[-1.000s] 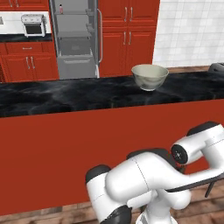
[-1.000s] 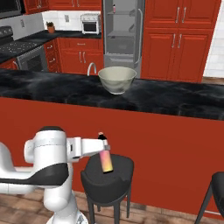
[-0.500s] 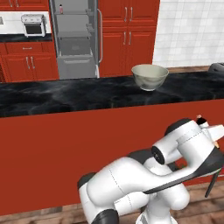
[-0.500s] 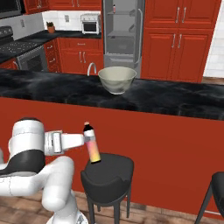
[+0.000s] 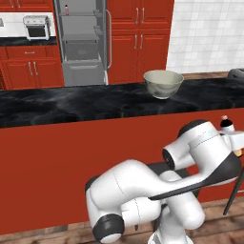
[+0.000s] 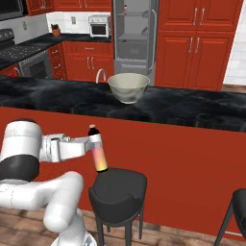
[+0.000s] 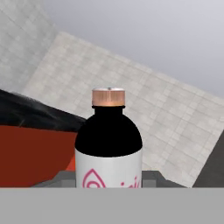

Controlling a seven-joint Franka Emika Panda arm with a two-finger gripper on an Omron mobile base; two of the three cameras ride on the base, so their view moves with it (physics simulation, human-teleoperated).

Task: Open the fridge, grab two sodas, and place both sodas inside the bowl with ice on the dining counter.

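Arm folded low in front of red desk panel, forearm level, tool (image 6: 94, 149) clamped on soda bottle (image 6: 98, 152) just above black stool (image 6: 117, 185). Bottle near upright, long axis vertical, cap up, slight tilt. Second bottle (image 6: 126, 8) on top shelf of open fridge (image 6: 134, 38). Bowl (image 6: 128, 87) on black marble desk (image 6: 192, 108). Red cabinets, wood floor, white tile wall.
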